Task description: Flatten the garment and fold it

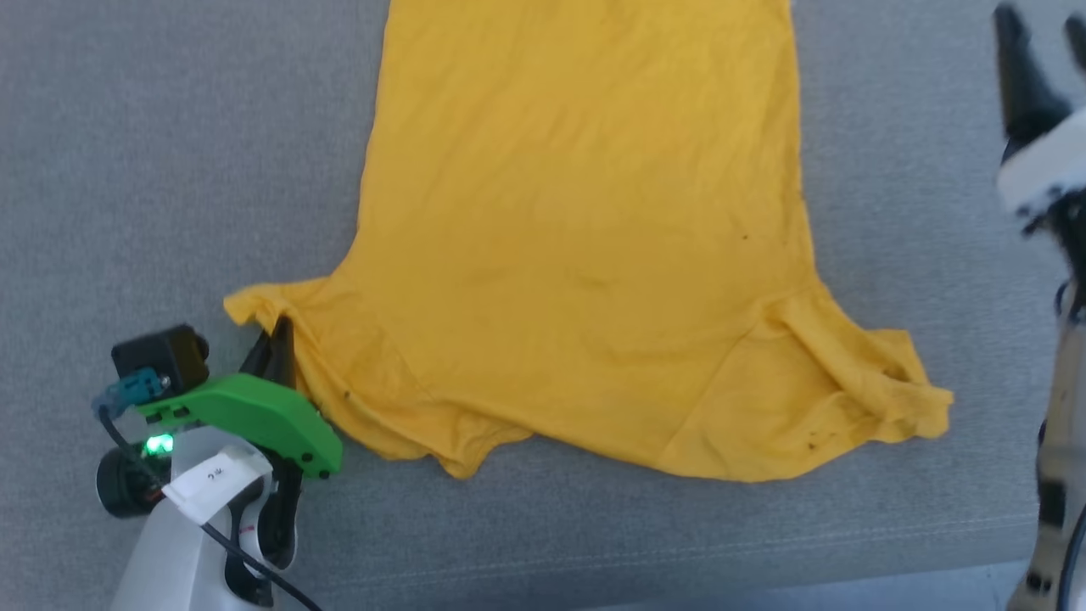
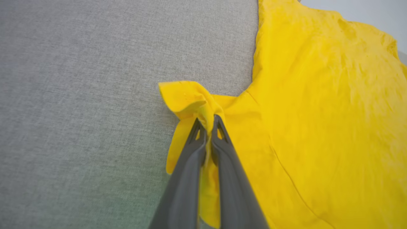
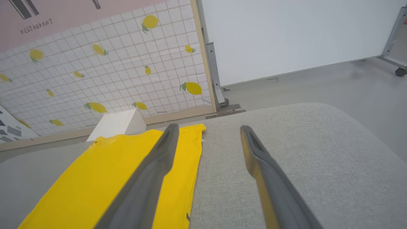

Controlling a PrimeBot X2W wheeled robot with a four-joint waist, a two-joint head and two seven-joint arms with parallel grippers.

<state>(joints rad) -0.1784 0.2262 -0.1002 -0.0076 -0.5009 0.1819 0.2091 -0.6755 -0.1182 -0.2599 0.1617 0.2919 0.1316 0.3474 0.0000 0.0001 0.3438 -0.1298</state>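
The mustard-yellow garment (image 1: 585, 246) lies spread on a grey cushioned surface (image 1: 153, 153), its body running up the head view and its sleeves near the bottom. My left gripper (image 1: 276, 339) is shut on the bunched tip of the left sleeve (image 2: 187, 97), seen close in the left wrist view, where the gripper (image 2: 207, 122) pinches the cloth between its fingers. My right gripper (image 1: 1039, 34) hangs open at the upper right, clear of the cloth. In the right wrist view that gripper (image 3: 208, 128) holds nothing, and the garment (image 3: 105, 171) lies below and to the left.
The cushion's front edge (image 1: 764, 568) runs along the bottom of the head view. Beyond the cushion's far end stand a lemon-patterned tiled panel (image 3: 105, 70), a white block (image 3: 117, 125), a white wall panel (image 3: 286, 35) and grey floor (image 3: 349, 86).
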